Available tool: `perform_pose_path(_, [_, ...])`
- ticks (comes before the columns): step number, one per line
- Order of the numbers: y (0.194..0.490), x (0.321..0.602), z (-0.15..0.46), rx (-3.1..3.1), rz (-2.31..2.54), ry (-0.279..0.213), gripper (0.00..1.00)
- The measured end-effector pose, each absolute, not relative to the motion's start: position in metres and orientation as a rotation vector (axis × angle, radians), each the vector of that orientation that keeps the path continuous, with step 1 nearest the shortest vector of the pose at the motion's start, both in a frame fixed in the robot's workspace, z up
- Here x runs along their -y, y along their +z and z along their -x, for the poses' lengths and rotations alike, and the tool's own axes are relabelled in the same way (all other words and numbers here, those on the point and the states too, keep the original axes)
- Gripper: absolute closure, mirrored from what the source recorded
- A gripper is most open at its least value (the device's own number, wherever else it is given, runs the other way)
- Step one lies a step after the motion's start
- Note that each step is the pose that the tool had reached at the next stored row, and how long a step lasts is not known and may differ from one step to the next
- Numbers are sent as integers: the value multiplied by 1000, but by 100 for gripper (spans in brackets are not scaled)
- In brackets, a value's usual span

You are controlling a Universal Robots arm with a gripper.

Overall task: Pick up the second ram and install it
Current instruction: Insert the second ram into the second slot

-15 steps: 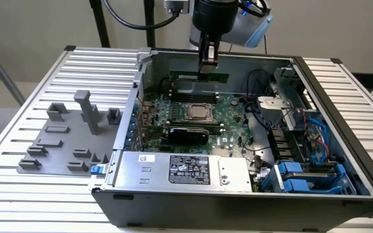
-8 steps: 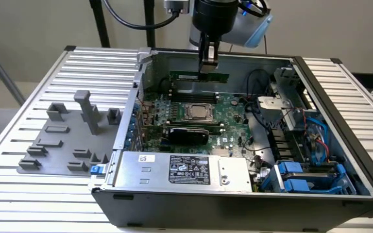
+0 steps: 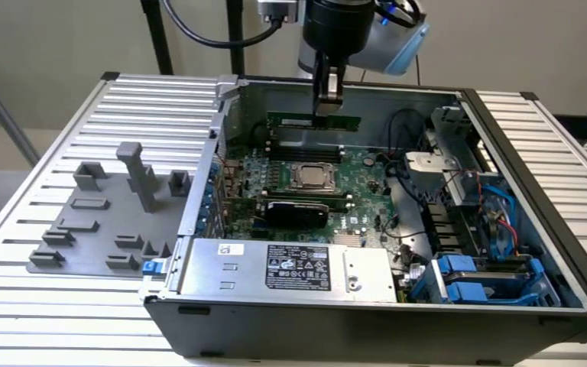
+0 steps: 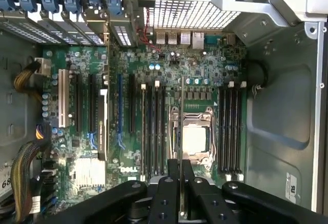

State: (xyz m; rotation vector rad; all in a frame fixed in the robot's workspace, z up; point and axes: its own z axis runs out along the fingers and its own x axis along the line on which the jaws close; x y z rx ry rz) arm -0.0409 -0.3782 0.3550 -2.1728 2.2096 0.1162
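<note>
Slatted metal surface [image 3: 538, 138] carries the open computer case [image 3: 273, 321]; plain pale wall behind. Grey fixture tray [image 3: 79, 229] lies at 9 o'clock of the case. You have the tool [image 3: 326, 109] clamped on the second ram [image 3: 291, 120], which hangs clear above the motherboard [image 3: 365, 180], at 12 o'clock of the processor [image 3: 314, 177]. Pick-up looks done; seating in a slot not yet.

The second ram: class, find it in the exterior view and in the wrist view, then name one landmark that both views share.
Exterior view: the second ram hangs broadside in the gripper, above the motherboard, near the far wall of the case.
Wrist view: the second ram is seen edge-on, a thin line running out from the gripper over the motherboard.
Shared landmark: the silver processor.
</note>
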Motion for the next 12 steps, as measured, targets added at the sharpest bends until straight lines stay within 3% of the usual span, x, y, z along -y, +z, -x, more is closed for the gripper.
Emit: perform_pose_path(12, [333, 378, 41, -2208, 2172, 113, 100])
